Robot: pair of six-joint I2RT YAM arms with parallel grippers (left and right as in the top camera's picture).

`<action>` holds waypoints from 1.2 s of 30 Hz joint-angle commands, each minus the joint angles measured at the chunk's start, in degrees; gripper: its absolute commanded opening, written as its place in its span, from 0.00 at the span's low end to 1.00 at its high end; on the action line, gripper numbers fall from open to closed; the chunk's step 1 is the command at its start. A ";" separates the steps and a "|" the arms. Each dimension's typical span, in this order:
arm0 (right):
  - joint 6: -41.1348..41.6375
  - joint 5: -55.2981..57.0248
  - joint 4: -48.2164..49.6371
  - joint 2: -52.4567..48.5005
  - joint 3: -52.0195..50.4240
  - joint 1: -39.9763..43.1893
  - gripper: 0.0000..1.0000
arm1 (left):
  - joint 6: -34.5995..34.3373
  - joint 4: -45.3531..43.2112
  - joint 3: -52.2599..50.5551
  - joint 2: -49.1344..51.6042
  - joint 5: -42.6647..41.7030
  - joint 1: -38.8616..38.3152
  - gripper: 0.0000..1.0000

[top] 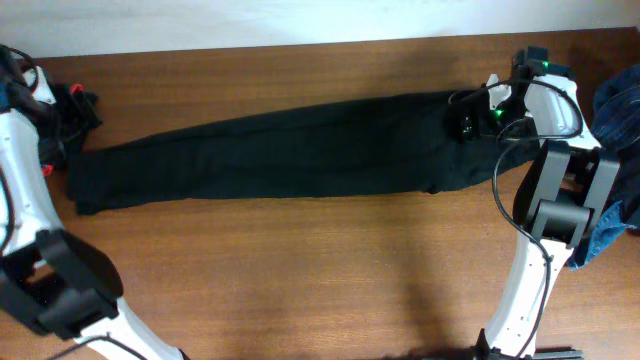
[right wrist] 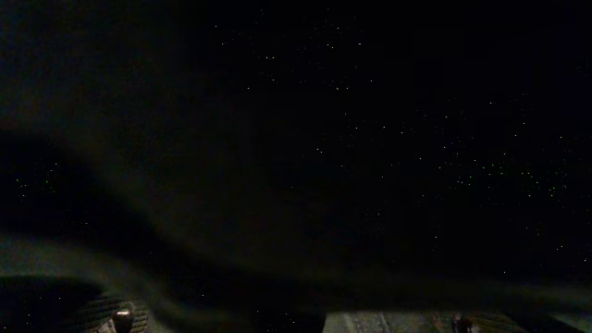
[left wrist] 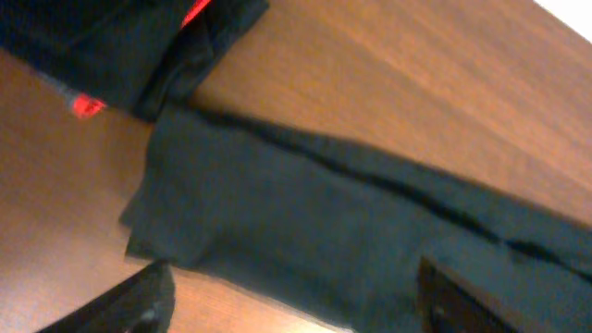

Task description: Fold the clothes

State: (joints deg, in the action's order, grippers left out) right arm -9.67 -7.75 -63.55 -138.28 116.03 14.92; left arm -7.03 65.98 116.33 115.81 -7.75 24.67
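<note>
Mostly smooth, long black garment [top: 270, 150]

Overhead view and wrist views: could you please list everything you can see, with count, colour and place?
trousers: 1, black, laid lengthwise across the table
blue garment: 1, blue, bunched at the far right
dark item: 1, black with red patches, beside the trousers' left end; unclear what it is
table: 1, brown wood, under everything
left gripper: 1, dark, open, above the trousers' left end
right gripper: 1, black, at the trousers' right end; jaws too dark to read
</note>
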 commanded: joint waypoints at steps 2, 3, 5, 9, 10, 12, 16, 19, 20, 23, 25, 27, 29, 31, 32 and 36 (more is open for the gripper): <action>0.09 0.74 0.61 -2.14 -0.96 -0.22 0.99 | -1.53 5.44 -0.63 -0.24 0.92 0.24 0.99; 0.09 0.74 0.61 -2.12 -0.96 -0.22 0.99 | -1.53 6.32 -1.55 -0.20 0.87 0.33 0.99; 0.09 0.74 0.61 -2.14 -0.96 -0.22 0.99 | -1.53 6.93 -3.74 -0.20 0.87 0.81 0.99; 0.09 0.74 0.61 -2.12 -0.96 -0.22 0.99 | -1.51 4.61 -10.08 -0.20 -1.68 2.47 0.99; 0.09 0.74 0.61 -2.14 -0.96 -0.22 0.99 | -1.51 3.34 -12.00 -0.20 -2.27 3.10 0.99; 0.09 0.74 0.61 -2.12 -0.96 -0.22 0.99 | -1.27 0.20 -15.32 -0.20 -2.58 4.31 0.99; 0.09 0.74 0.61 -2.14 -0.96 -0.22 0.99 | 4.11 -5.25 -19.78 -0.20 -2.58 6.43 0.99; 0.09 0.74 0.61 -2.14 -0.96 -0.22 0.99 | 7.96 -8.31 -21.38 -0.20 -2.58 7.82 0.99; 0.09 0.74 0.61 -2.14 -0.96 -0.22 0.99 | 9.97 -9.49 -21.92 -0.20 -2.58 8.37 0.99; 0.09 0.74 0.61 -2.14 -0.96 -0.22 0.99 | 13.49 -11.85 -23.26 0.13 -2.89 8.90 0.99; 0.09 0.74 0.61 -2.14 -0.96 -0.22 0.99 | 14.64 -13.53 -24.15 0.79 -3.41 8.94 0.99; 0.09 0.74 0.61 -2.14 -0.96 -0.22 0.99 | 14.67 -15.45 -24.83 1.97 -3.41 8.94 0.99; 0.09 0.74 0.61 -2.14 -0.96 -0.22 0.99 | 14.73 -16.79 -25.00 3.32 -3.41 8.96 0.99; 0.09 0.74 0.61 -2.14 -0.96 -0.22 0.99 | 15.91 -17.90 -25.00 4.83 -3.43 8.96 0.99; 0.09 0.74 0.61 -2.14 -0.96 -0.22 0.99 | 16.33 -18.23 -25.00 5.42 -3.41 8.96 0.99; 0.09 0.74 0.61 -2.14 -0.96 -0.22 0.99 | 18.34 -19.71 -25.00 8.26 -3.45 8.94 0.99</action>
State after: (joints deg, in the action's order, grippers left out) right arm -9.67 -7.75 -63.55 -138.28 116.03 14.92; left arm 8.29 46.85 91.88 121.86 -10.33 33.52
